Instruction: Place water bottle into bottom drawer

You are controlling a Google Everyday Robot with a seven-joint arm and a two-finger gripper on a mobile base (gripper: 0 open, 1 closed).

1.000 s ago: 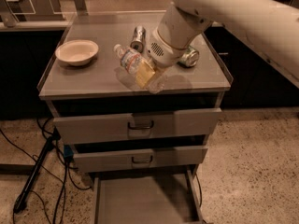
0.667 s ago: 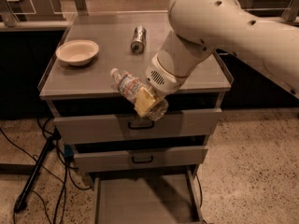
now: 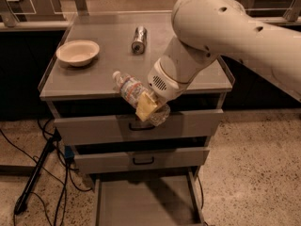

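Gripping the water bottle (image 3: 128,87), gripper (image 3: 151,111) hangs past near edge of cabinet top (image 3: 108,67). There: bowl (image 3: 77,52) left, can (image 3: 139,39) far; bottom drawer (image 3: 141,204) open.

High front view, claw (image 3: 149,110) mid-frame

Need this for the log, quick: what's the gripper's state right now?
The gripper: jaws shut on the water bottle, held in front of the top drawer, above the open bottom drawer.
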